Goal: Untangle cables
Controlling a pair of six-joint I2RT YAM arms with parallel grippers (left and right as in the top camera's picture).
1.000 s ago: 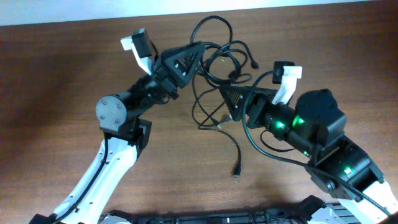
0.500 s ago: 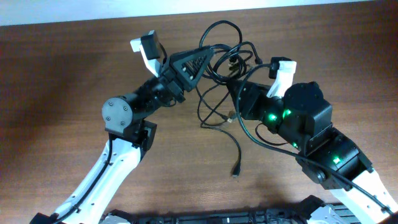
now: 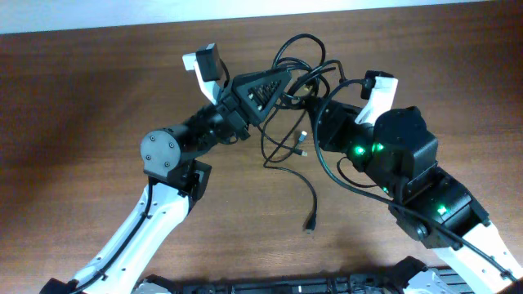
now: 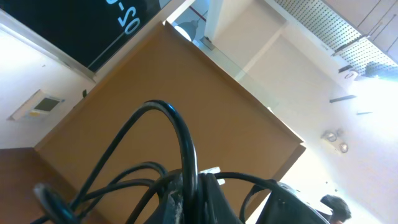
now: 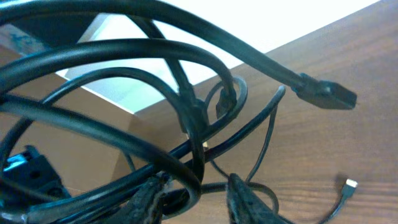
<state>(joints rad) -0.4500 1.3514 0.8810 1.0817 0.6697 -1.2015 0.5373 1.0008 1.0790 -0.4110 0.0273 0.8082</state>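
The cables point(image 3: 302, 69) are thin black cords, tangled in loops at the back middle of the table. One strand trails toward me and ends in a plug point(image 3: 310, 229). My left gripper point(image 3: 286, 80) reaches into the tangle from the left. In the left wrist view it point(image 4: 198, 186) is shut on one cable point(image 4: 186, 143) that arches above the fingers. My right gripper point(image 3: 315, 102) comes in from the right. In the right wrist view it point(image 5: 196, 199) is narrowly open, with a cable loop point(image 5: 189, 180) against the left finger point(image 5: 146, 199) and a gap before the other finger.
The wooden table point(image 3: 82, 98) spreads to both sides of the tangle. A black plug point(image 5: 323, 93) sticks out at the upper right of the right wrist view. A small light-tipped plug point(image 3: 301, 151) lies under the tangle. A pale wall edges the table's far side.
My right gripper has pushed farther back into the tangle, and its jaws have narrowed around a loop. My left gripper has moved right and toward me with its cable.
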